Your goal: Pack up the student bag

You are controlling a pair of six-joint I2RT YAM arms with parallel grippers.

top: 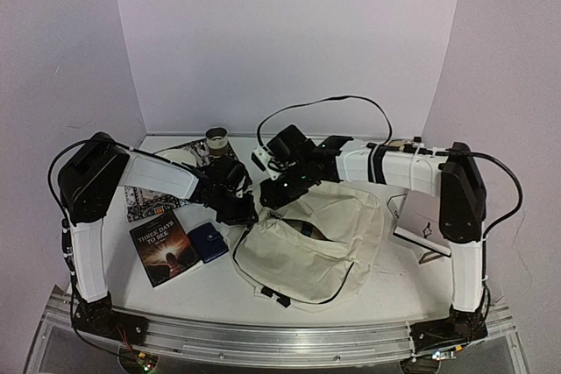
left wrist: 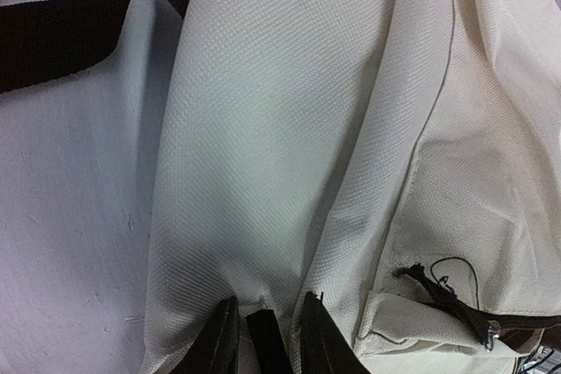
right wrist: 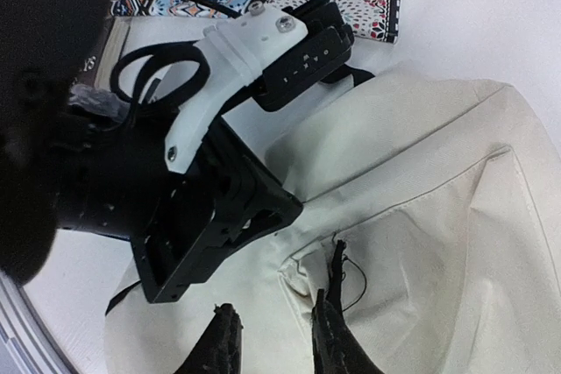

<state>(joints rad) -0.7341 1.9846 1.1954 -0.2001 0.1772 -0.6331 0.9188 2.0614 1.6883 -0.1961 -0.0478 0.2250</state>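
Observation:
The student bag is a cream fabric backpack lying slumped at mid-table, with black straps trailing at its near edge. My left gripper is at its upper left edge. In the left wrist view it is shut on a puckered fold of the bag's fabric, with a black strap piece between the fingers. My right gripper is just beside it. In the right wrist view it stands open over the bag, its right finger touching the black zipper end.
A dark book and a small blue case lie left of the bag. A patterned cloth and a cup are at the back left. A white notebook rests at the right.

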